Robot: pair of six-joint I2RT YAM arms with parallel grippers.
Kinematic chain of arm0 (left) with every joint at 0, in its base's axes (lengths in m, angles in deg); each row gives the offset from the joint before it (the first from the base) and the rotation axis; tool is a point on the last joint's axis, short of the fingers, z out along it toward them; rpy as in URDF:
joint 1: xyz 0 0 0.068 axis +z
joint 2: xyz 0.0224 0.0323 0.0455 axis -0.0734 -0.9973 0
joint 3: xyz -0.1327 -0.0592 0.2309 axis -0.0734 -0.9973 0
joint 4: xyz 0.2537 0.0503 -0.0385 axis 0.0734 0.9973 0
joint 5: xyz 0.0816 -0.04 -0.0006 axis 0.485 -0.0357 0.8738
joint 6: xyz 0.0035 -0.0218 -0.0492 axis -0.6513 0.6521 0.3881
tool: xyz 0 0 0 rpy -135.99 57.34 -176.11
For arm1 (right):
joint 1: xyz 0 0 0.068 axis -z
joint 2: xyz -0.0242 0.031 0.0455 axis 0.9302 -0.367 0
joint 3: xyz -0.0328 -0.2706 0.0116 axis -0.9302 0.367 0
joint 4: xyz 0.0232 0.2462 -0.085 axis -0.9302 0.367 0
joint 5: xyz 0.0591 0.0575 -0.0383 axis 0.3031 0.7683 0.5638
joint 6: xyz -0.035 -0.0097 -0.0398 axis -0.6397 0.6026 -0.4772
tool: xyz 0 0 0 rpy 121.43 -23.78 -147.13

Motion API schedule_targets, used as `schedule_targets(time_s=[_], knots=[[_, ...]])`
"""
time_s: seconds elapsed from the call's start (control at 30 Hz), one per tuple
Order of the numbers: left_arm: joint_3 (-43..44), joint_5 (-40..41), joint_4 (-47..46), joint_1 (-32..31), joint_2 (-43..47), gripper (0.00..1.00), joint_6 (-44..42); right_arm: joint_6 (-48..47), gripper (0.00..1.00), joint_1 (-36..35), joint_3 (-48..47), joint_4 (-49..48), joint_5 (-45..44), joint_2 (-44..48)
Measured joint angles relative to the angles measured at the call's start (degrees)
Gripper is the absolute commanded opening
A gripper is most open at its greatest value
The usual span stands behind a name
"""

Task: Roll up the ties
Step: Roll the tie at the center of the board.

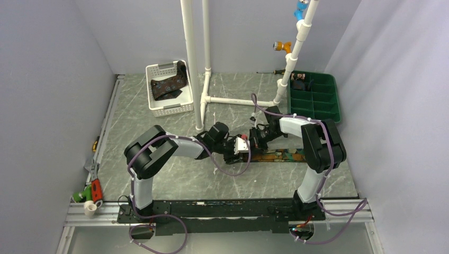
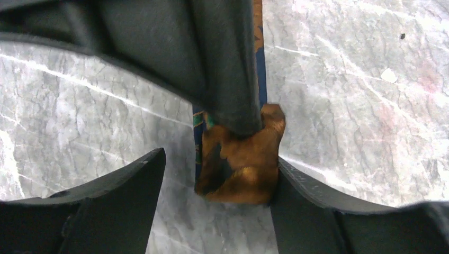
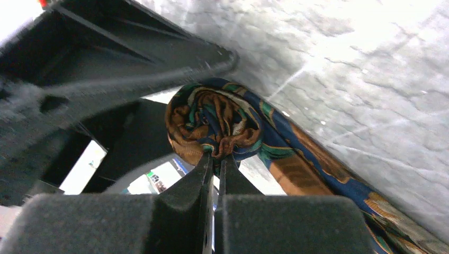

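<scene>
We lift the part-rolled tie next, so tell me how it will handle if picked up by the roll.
Floppy, probably: the tie lies limp and flat along the table. The roll looks loose and crumpled, so it may well unwind once the right jaws let go. Its sheen hints it is slippery.

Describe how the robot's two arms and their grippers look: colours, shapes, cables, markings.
Both match. The left arm and right arm have white tubular links between bulky black joint housings. A thin purple cable loops loosely along each arm. The left gripper and right gripper have matte black, wedge-shaped fingers. No markings are readable.
</scene>
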Motion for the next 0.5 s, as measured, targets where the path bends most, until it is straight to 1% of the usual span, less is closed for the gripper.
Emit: schedule_targets(time_s=[0.1, 0.17, 0.4, 0.5], knots=[[0.1, -2.3, 0.3, 1.4, -0.2, 0.83, 0.9, -1.1, 0.0, 0.5, -0.7, 2.4, -1.7, -0.5], [-0.2, -3.7, 0.3, 2.2, -0.2, 0.85, 1.4, -1.6, 0.0, 0.6, -1.8, 4.4, -3.8, -0.9], [-2.0, -8.4, -4.2, 2.4, -0.7, 0.84, 5.7, -2.4, 0.0, 0.6, -4.7, 9.7, -13.1, -2.4], [-2.0, -8.8, -7.5, 2.0, -1.7, 0.82, 7.5, -2.3, 0.0, 0.7, -5.6, 11.0, -14.5, -3.1]])
